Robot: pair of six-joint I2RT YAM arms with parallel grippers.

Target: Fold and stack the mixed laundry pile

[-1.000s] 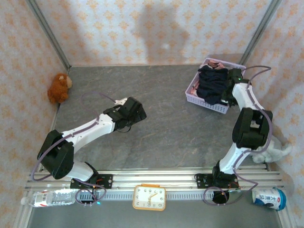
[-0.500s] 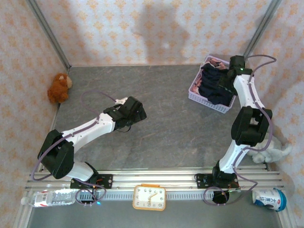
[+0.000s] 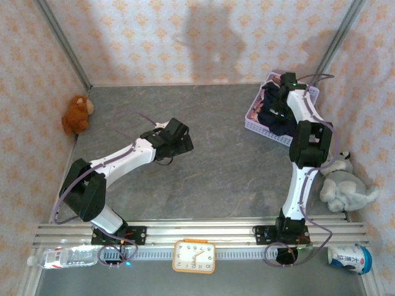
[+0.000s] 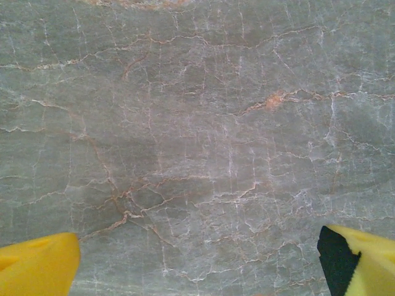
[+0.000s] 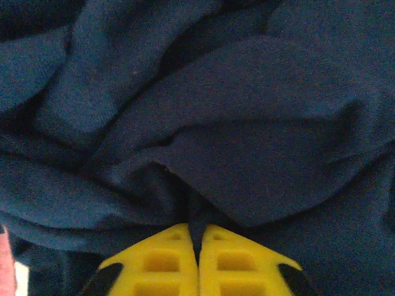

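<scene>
1. Right gripper [image 5: 199, 245]: I am reading its yellow fingers as pressed together, pinching a thin fold of the navy garment [image 5: 247, 123] between the tips. From the top camera I am seeing this gripper [image 3: 281, 94] reaching down into the basket [image 3: 270, 137].
2. Navy garment: it is lying crumpled in the basket at the far right of the table [image 3: 234, 166], with creases gathering toward the closed fingertips.
3. Pink cloth [image 5: 2, 243]: a sliver is showing at the lower left edge of the right wrist camera, under the navy garment. I cannot tell any print on it.
4. Left gripper [image 4: 197, 265]: its jaws are standing wide apart and holding nothing. One yellow fingertip is sitting at each lower corner of its camera, over bare grey marbled table. From above, it [image 3: 179, 139] is hanging over the middle of the table, well apart from the basket.
5. Basket: lavender plastic with perforated walls, sitting near the right wall.
6. Brown teddy bear [image 3: 77, 114]: it is sitting against the left wall.
7. Grey plush toy [image 3: 342, 188]: it is lying at the right edge, beside the right arm.
8. Clock [image 3: 194, 256]: orange frame and white face, lying at the near edge. The numerals are too small for me to read.
9. Water bottle [image 3: 62, 257]: clear and lying on its side at the near left. Its label is unreadable.
10. Container [image 3: 350, 258]: blue and white, at the near right, bearing dark characters that I cannot make out.
</scene>
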